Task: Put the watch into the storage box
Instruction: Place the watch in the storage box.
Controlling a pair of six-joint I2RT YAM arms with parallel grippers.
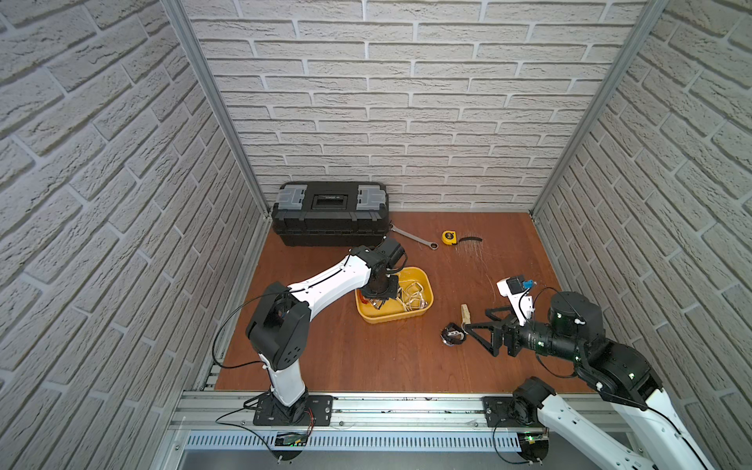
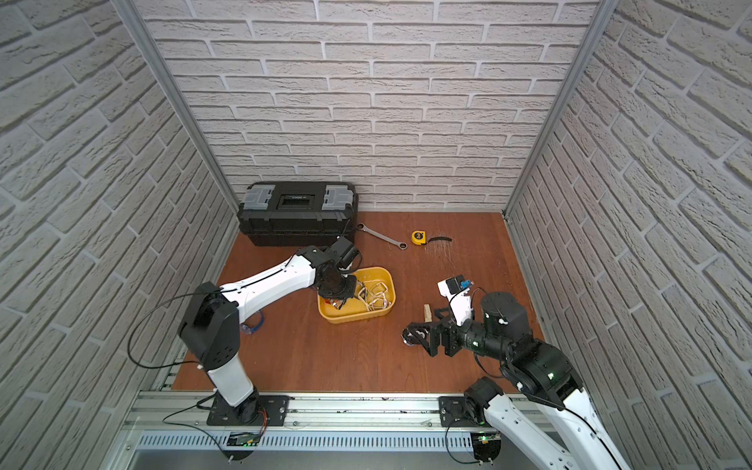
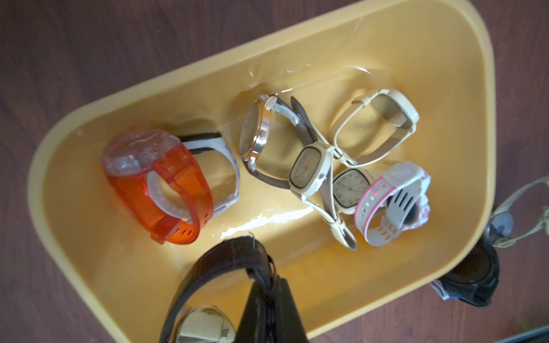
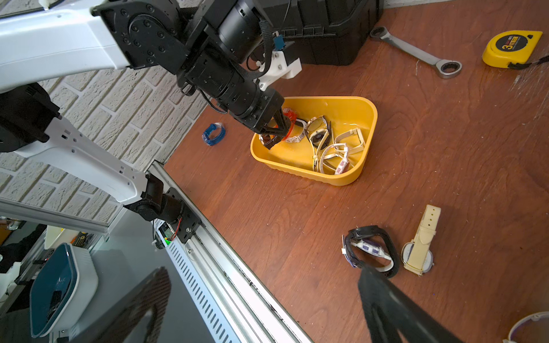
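The yellow storage box (image 1: 423, 314) (image 2: 358, 318) (image 3: 178, 80) (image 4: 312, 175) sits mid-table and holds several watches, among them an orange one (image 3: 166, 190). My left gripper (image 3: 273, 306) (image 1: 375, 302) (image 4: 273, 139) reaches down into the box's near-left corner, shut on the dark strap of a silver-cased watch (image 3: 214, 267). On the table to the right lie a black watch (image 1: 451, 334) (image 4: 389, 246) and a beige one (image 1: 466, 313) (image 4: 421, 240). My right gripper (image 1: 476, 319) (image 2: 423, 321) (image 4: 264, 271) hangs wide open, with its fingertips high above the table.
A black toolbox (image 1: 329, 219) stands at the back left, with a wrench (image 1: 415, 238) and a yellow tape measure (image 1: 449, 237) to its right. A blue watch (image 4: 213, 134) (image 2: 252, 325) lies near the left wall beneath the left arm. A metal rail runs along the front edge.
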